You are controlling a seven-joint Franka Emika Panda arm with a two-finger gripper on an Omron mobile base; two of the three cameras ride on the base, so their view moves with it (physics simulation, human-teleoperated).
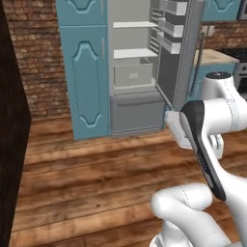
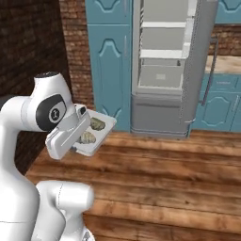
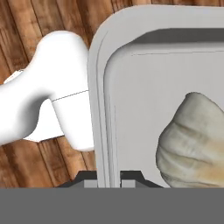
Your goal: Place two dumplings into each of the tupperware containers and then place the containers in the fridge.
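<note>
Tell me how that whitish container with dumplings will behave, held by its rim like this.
The container looks stiff: gripped at one rim by the gripper, it shows no sag. Held at an edge, it probably wants to droop away from the grip. The dumplings lie loose on a smooth floor behind low walls, so a tilt could slide them. The fridge stands open.

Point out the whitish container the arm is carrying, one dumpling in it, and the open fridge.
whitish container (image 2: 107, 123): right base view, on its far rim.
dumpling (image 2: 97, 124): right base view, on the middle of the farther piece in the container.
fridge (image 1: 136, 112): left base view, on the closed lower drawer front.
</note>
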